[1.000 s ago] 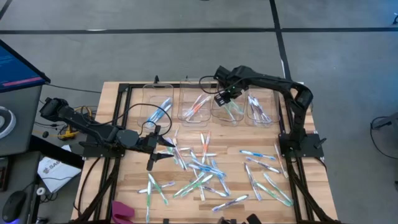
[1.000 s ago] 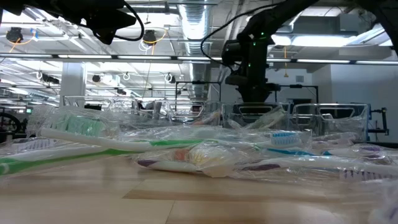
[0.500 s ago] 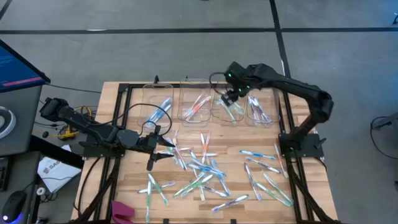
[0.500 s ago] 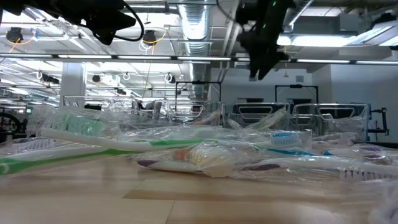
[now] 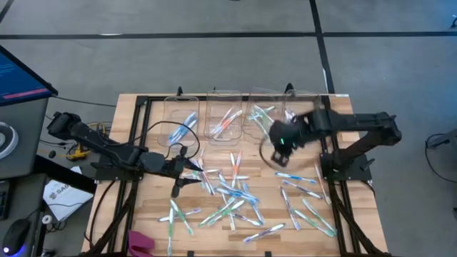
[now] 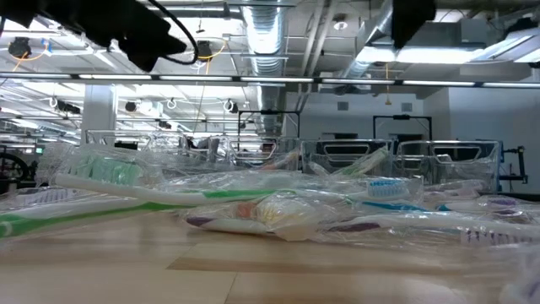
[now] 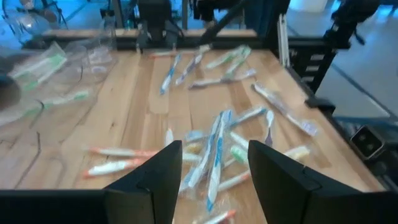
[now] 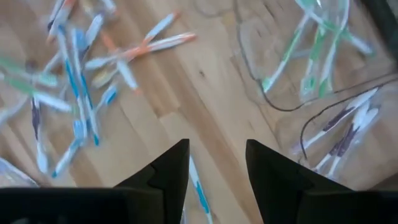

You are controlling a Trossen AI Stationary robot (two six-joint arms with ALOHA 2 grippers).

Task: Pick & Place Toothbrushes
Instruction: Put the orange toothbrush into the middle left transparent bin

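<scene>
While the right gripper [image 8: 214, 180] hangs with fingers spread and empty, slim whitish plastic toothbrushes [image 5: 232, 196] lie flat, pointing every way across the wooden table [image 5: 143, 221]. Accents are blue, green, orange, purple. The left gripper [image 7: 211, 186], fingers spread, hovers well above them.

Light wooden slatted table [image 5: 146, 214], strewn across its middle with slim whitish plastic toothbrushes [image 5: 228, 196]; four clear plastic bins [image 5: 214, 114] lined along its far edge.

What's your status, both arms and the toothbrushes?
Right gripper jaws open, empty, above table past clear plastic bins. Left gripper open, empty, over slim whitish plastic toothbrushes scattered on wooden table. Nothing blocking.
</scene>
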